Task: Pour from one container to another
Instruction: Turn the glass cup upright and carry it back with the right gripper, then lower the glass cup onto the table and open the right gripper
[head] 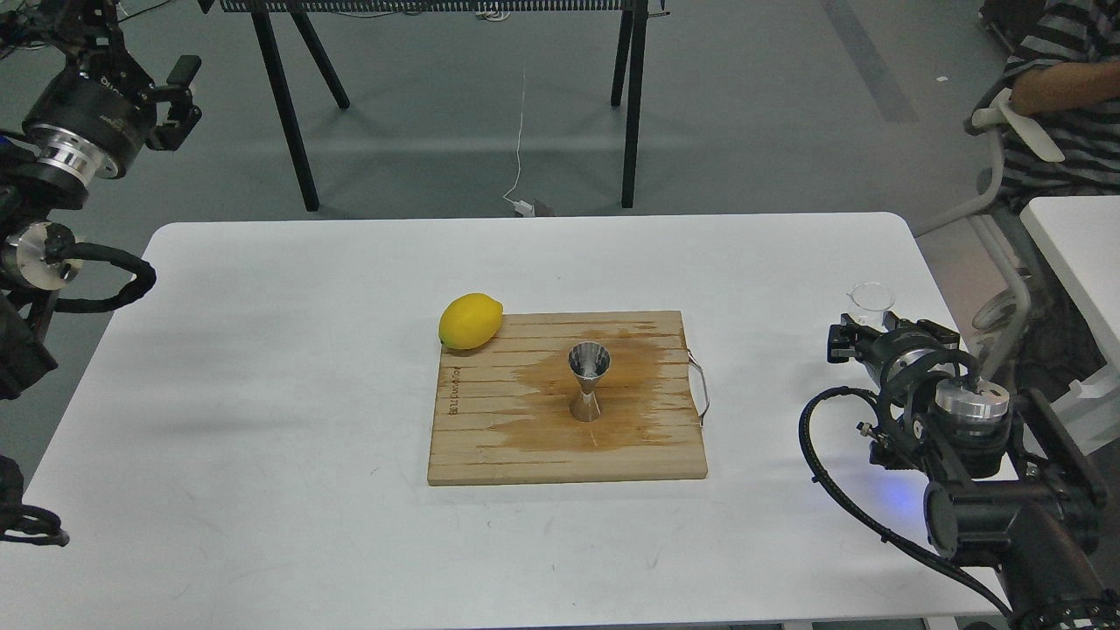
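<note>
The small clear glass cup (pixel 871 300) stands upright low over the table's right edge. My right gripper (pixel 879 331) sits just in front of it, seen from the rear, shut on the cup's lower part; the cup's base is hidden. The shiny steel jigger (pixel 589 382) stands upright in the middle of the wooden board (pixel 490 446), well to the left of the cup. My left gripper (pixel 182 92) hangs open, holding nothing, high at the far left, off the table.
A yellow lemon (pixel 471 320) lies at the board's back left corner. A dark wet stain (pixel 639 394) spreads around the jigger. A second white table (pixel 1081 249) and a seated person (pixel 1063 96) are at the right.
</note>
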